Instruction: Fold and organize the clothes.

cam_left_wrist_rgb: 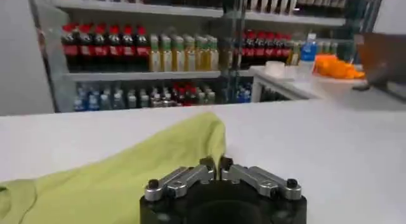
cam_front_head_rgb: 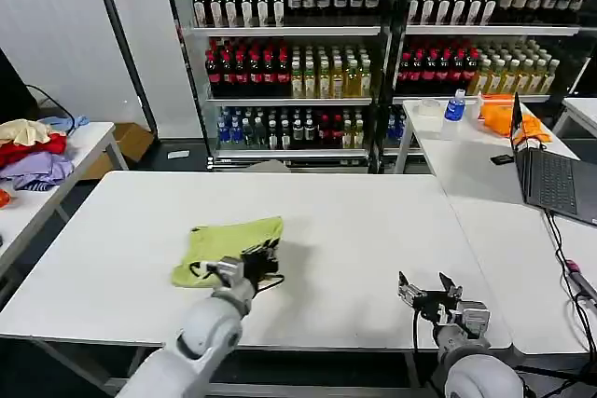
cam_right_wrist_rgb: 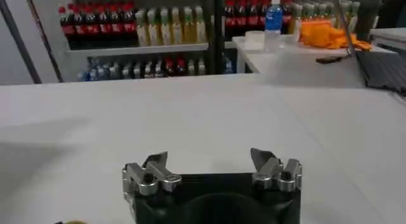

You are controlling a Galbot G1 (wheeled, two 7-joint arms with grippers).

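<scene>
Nearest you, your right gripper (cam_front_head_rgb: 425,288) hangs over the front right of the white table (cam_front_head_rgb: 373,230) with its fingers spread apart, holding nothing. Your left gripper (cam_front_head_rgb: 264,258) sits slightly open at the near right edge of the lime T-shirt (cam_front_head_rgb: 229,244), which lies bunched left of the table's middle.

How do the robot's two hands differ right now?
The left hand sits at the near edge of the lime T-shirt, while the right hand hovers above bare white table, well away from the cloth. The left hand's fingers are slightly open; the right hand's fingers are spread wide apart. Both look like the same black and metal two-fingered design, held low near the table's front edge.
</scene>
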